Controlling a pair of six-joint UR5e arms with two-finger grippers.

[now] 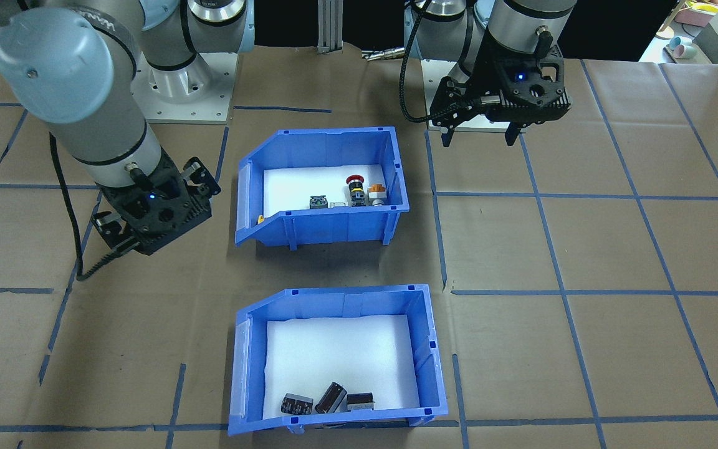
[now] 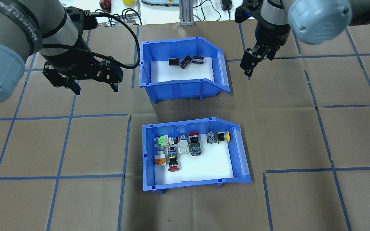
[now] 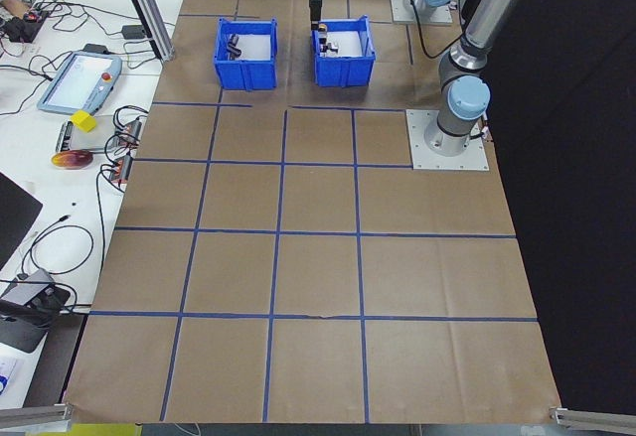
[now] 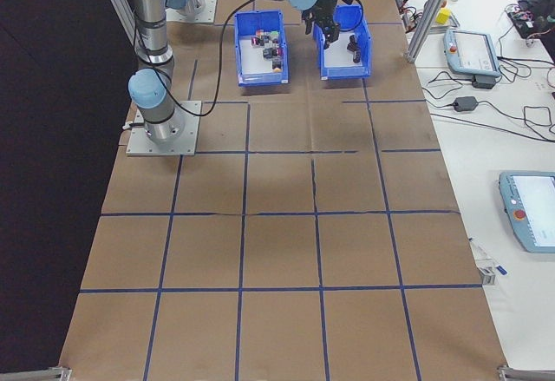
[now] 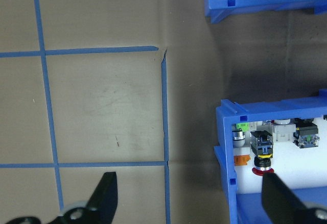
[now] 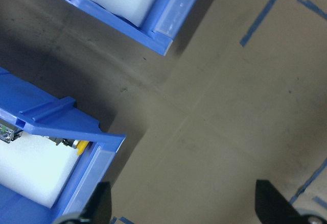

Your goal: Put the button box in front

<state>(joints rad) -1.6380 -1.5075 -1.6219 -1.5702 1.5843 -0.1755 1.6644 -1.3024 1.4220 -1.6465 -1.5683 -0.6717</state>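
**A:** Where does the button box (image 2: 196,154) sit right now?

**B:** On the table (image 2: 300,134), in the row nearer the robot's base. The other blue bin (image 2: 183,69), the one with only dark cylinders (image 2: 185,61) on its foam, stands between it and the operators' edge. The two bins are apart, with a strip of bare paper between them.

**A:** And the arms?

**B:** Both hang above the table, beside the bins, touching nothing. The left gripper (image 2: 93,88) has its fingers spread wide and carries nothing; its wrist view shows the button box's left wall just beside one fingertip. The right gripper (image 6: 184,203) is also spread and empty, over bare paper off the bins' right side.

**A:** So which step is this?

**B:** I judge it as the approach, before any grasp. If "front" means the operators' edge, the button box has to end up ahead of the cylinder bin, so that bin is in the way.

**A:** How would you do it well?

**B:** Take a wall, not the foam or the switches. The left side wall looks plain and upright, so a pinch over its rim seems the safer hold. The right end has the sloped open lip, which gives the fingers less to bite on.

**A:** Risks?

**B:** The buttons (image 2: 181,146) lie loose, so a tilt could roll them toward the open lip. Keep the box level and clear of the cylinder bin's corner.
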